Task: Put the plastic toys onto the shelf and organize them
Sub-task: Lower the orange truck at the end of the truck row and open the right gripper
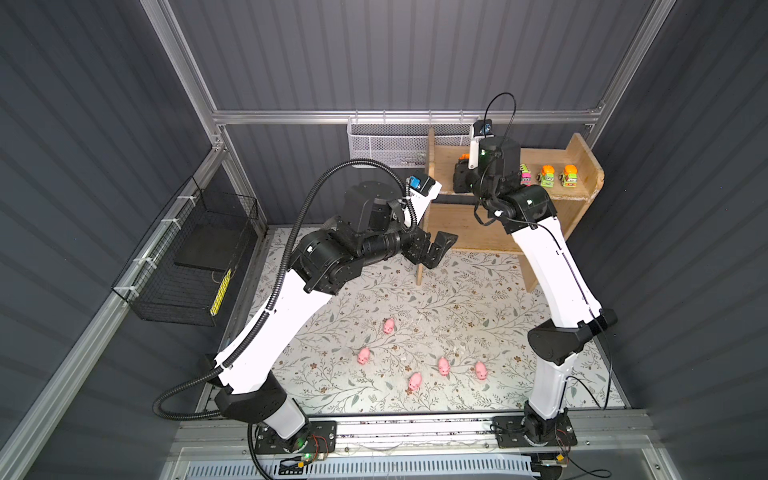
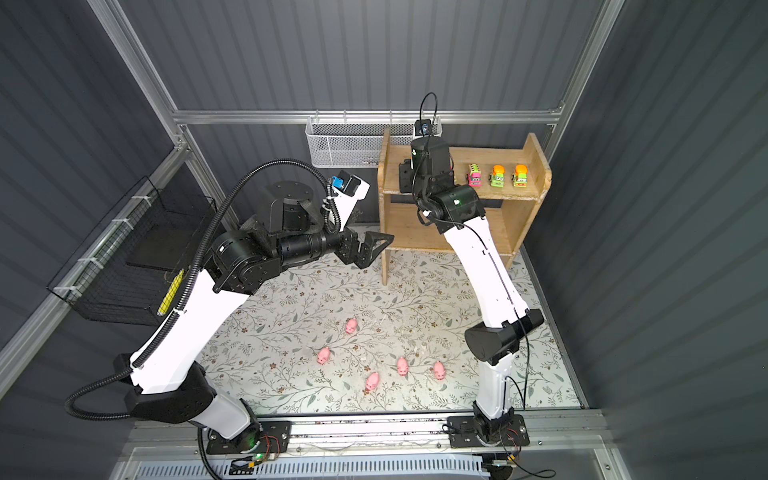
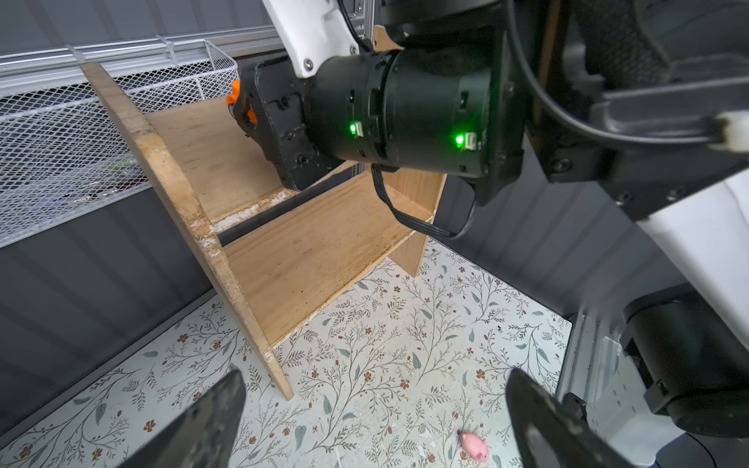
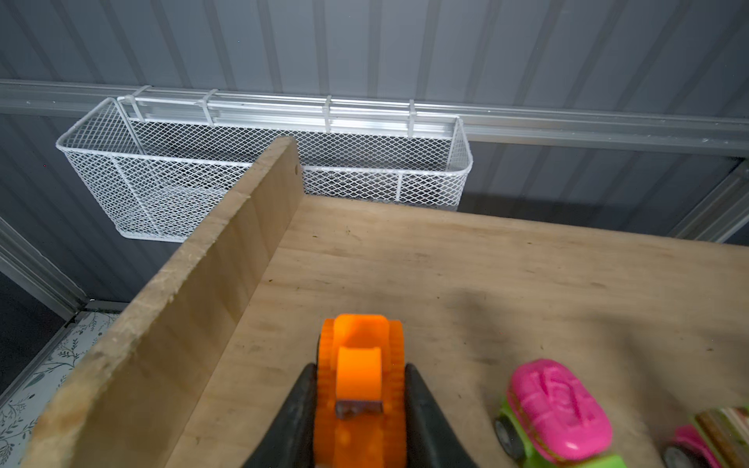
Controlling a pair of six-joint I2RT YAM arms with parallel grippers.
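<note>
Plastic toys, nearest first: five pink pigs [image 1: 414,380] loose on the floral mat [image 1: 478,299], all in its 6 o'clock half ahead of the arm bases, none touching another. Beyond them toward 12 o'clock, left gripper [image 1: 444,251] in the air near the foot of the shelf's 9 o'clock side panel, jaws spread fully wide, nothing between them; same from the left wrist view, fingers [image 3: 210,421] far apart over the mat, one pig near. Shelf [image 1: 579,154] at 1 o'clock of the scene, against the back wall. Over its top tier, right gripper [image 4: 360,368] at the 9 o'clock end beside the side panel, pinched tight on an orange vehicle [image 4: 360,429]; contact of the wheels with the board not clear. Just beside it at 3 o'clock, a pink-roofed green vehicle [image 4: 557,405]. Farther along toward the 3 o'clock end, three more vehicles [image 1: 547,175] in a row, upright, faces toward 6 o'clock. Behind the shelf at 12 o'clock, white mesh basket [image 1: 382,145] on the back rail
</note>
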